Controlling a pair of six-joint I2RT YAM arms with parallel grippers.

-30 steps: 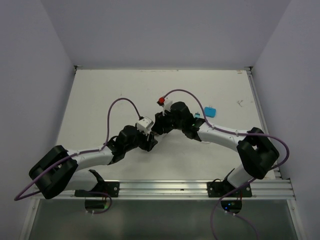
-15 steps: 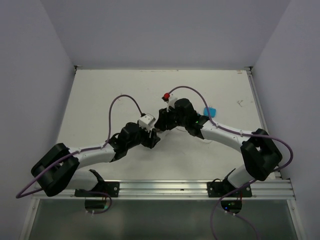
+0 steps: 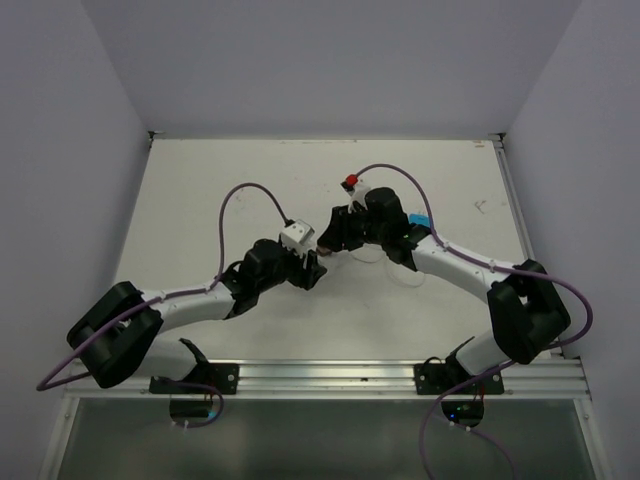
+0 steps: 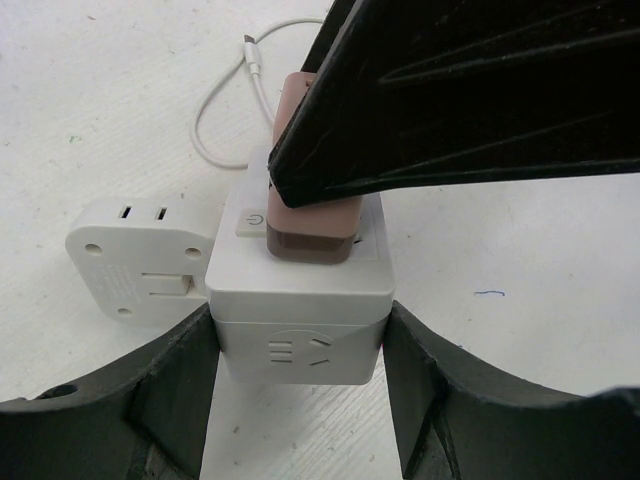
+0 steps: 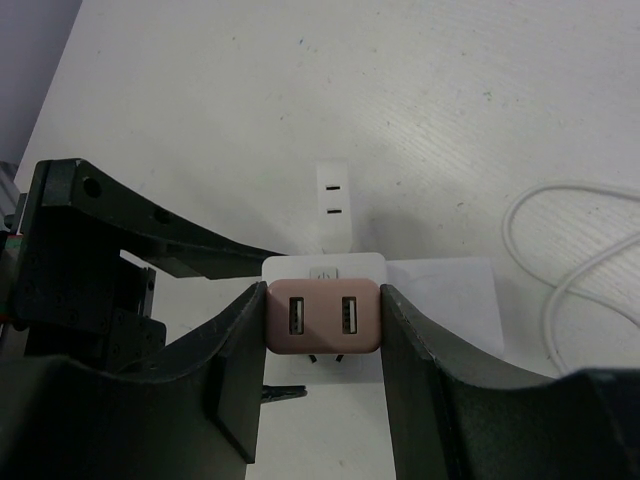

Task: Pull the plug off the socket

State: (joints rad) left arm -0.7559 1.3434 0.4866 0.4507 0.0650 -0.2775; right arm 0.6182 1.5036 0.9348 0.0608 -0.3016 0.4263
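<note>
The socket [image 4: 300, 300], a white cube with slot holes in its faces, is held above the table, and my left gripper [image 4: 300, 342] is shut on its two sides. A pink plug [image 5: 323, 318] with two USB ports sits against the socket's top face [image 5: 324, 266]. My right gripper [image 5: 322, 320] is shut on the plug's short sides. In the left wrist view a right finger [image 4: 460, 90] covers most of the plug [image 4: 312, 218]. From above, the two grippers [image 3: 322, 252] meet mid-table and hide both objects.
A flat white adapter [image 4: 140, 255] with two slots lies just left of the socket; it also shows beyond it [image 5: 332, 195]. A thin white cable [image 4: 215, 100] loops on the table behind, with its loop [image 5: 560, 270] at the right. A blue item [image 3: 420, 222] lies by the right forearm.
Both arms have shifted together to the right and farther from the bases, the right wrist most. Both grips are unchanged.
</note>
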